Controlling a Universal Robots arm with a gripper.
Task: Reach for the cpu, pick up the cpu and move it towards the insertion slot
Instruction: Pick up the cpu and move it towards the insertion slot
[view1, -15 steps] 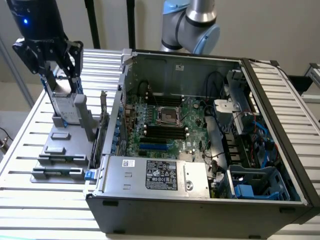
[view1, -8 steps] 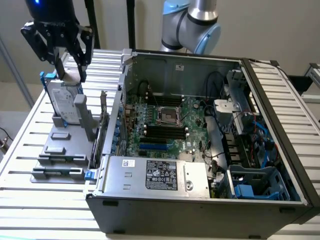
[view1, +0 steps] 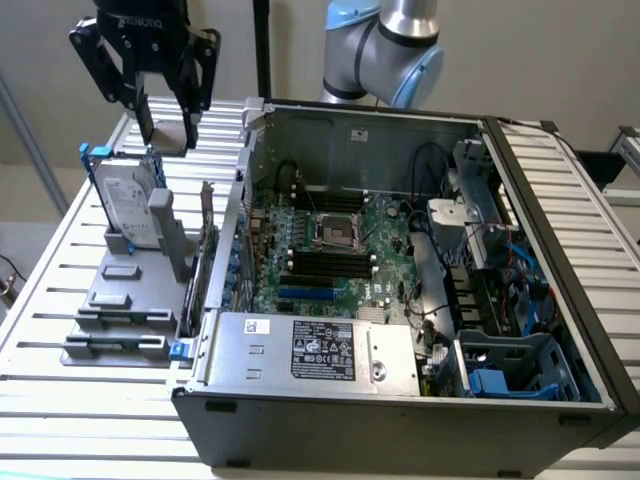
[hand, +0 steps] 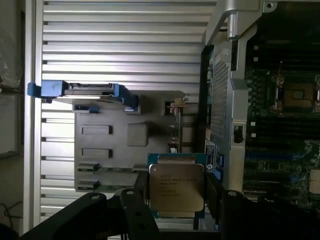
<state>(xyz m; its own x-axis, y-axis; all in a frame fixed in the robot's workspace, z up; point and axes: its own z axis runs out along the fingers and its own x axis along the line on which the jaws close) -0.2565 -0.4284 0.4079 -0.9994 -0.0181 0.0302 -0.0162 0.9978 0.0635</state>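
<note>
Chip: the cpu sits between the two black fingers, silver lid with printed lettering facing the wrist camera, a green edge showing at its top and bottom.
Chip's place: in the air over the table, outside the computer case, on the exterior view's left of it and well apart from the insertion slot.
Wrist view adds: the lid's print, and a finger against each of two opposite sides of the chip; the socket shows off to one side, inside the case.
Exterior view adds: the chip is just a pale patch between the fingers, but the height shows here: the gripper hangs above the upright hard drive.
Gripper: part-way spread, pinching the chip by its edges.
Arm: blue-and-silver joints rise behind the case.
Socket: shiny frame around a dark centre, on green board, with long black memory slots next to it.
Nearby: the hard drive, blue clips at its ends, stands in a grey holder beside the case.
Case: open, with a labelled silver power supply at its near edge.
Surface: a slatted metal table carries the holder and the case.
Room: a plain pale wall lies behind.
</note>
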